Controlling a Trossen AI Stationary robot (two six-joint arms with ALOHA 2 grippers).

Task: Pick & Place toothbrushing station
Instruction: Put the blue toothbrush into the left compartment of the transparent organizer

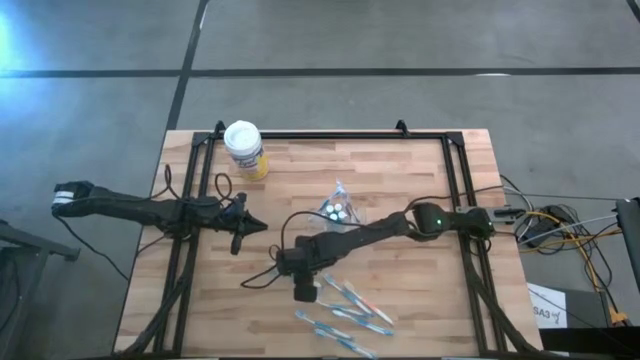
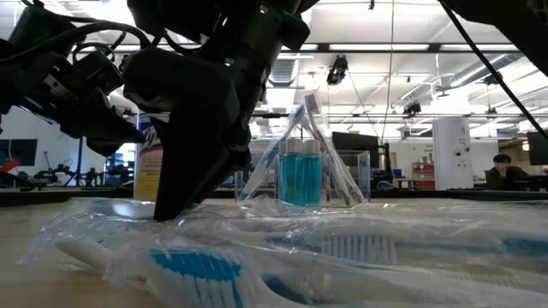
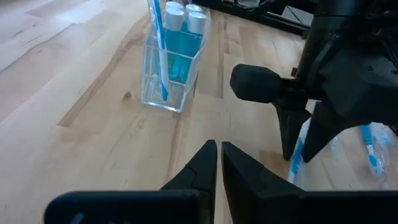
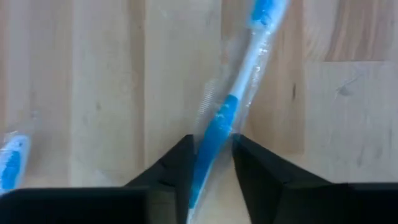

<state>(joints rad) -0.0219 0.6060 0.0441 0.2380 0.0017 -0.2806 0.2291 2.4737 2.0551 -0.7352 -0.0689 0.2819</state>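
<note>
Several blue-and-white toothbrushes in clear wrappers lie flat on the wooden table near its front edge. A clear plastic box stands upright behind them, holding blue tubes with white round tops and one toothbrush. My right gripper reaches down at the left end of the toothbrush pile and is closing on one wrapped toothbrush. My left gripper hovers shut over the table's left half, pointing toward the box, with nothing in it. My right gripper is about to pinch a wrapped toothbrush by the blue stretch of its handle between its two fingers. The fingers come steeply from above and lie across the brush. The brush lies on the table, and its far end runs on past the fingers.
A yellow canister with a white lid stands at the table's far left. A black frame runs along the far edge and down both sides. Bare wood lies between the box and the left arm.
</note>
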